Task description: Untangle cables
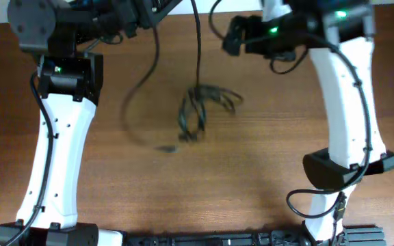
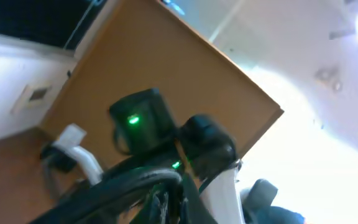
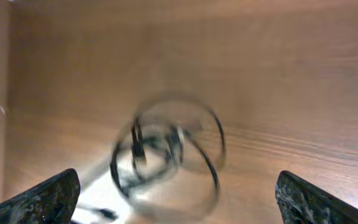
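Note:
The cables point(image 1: 204, 108) hang as a tangled black bundle above mid-table. One strand point(image 1: 198, 48) rises straight up from it past the top edge. A blurred strand point(image 1: 137, 89) hangs from my left gripper point(image 1: 146, 14) at the far top and ends in a plug point(image 1: 167, 147) above the table. The left gripper looks shut on this cable. Its wrist view shows only dark blurred shapes at the jaws point(image 2: 179, 199). My right gripper point(image 1: 232, 35) is open and empty. In its wrist view point(image 3: 176, 186) the wide-apart fingertips hover over the blurred bundle point(image 3: 163, 152).
The brown wooden table point(image 1: 265, 164) is bare beneath the hanging cables. Both white arm bodies stand at the table's left point(image 1: 60, 150) and right point(image 1: 347, 102) sides. The left wrist view faces the right arm point(image 2: 148, 121) and a wooden panel.

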You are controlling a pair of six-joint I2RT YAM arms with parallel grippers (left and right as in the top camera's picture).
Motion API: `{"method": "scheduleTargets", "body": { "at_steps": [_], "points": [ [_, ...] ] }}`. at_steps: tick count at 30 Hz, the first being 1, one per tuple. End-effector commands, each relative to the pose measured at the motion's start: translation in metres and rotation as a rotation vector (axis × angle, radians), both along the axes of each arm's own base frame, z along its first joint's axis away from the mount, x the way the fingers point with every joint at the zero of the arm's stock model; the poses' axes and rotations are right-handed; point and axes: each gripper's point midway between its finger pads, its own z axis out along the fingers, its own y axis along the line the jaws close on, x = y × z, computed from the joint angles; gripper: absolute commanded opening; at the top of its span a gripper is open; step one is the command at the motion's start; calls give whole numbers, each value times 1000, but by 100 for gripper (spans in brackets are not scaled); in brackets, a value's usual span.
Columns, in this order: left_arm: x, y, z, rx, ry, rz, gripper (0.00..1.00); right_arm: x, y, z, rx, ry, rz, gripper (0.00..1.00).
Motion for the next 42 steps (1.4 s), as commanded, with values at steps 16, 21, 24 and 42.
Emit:
{"method": "scheduleTargets", "body": {
  "at_steps": [16, 21, 24, 42],
  "points": [
    [76, 49, -72, 64, 410, 332, 0, -13, 69, -110, 15, 0, 614, 98],
    [75, 49, -72, 59, 427, 330, 0, -15, 111, -144, -31, -2, 699, 96],
    [75, 57, -72, 43, 471, 320, 0, 5, 122, -163, -20, -25, 678, 80],
    [63, 235, 68, -573, 309, 534, 0, 7, 24, -251, -285, 329, 196, 4]
  ]
}}
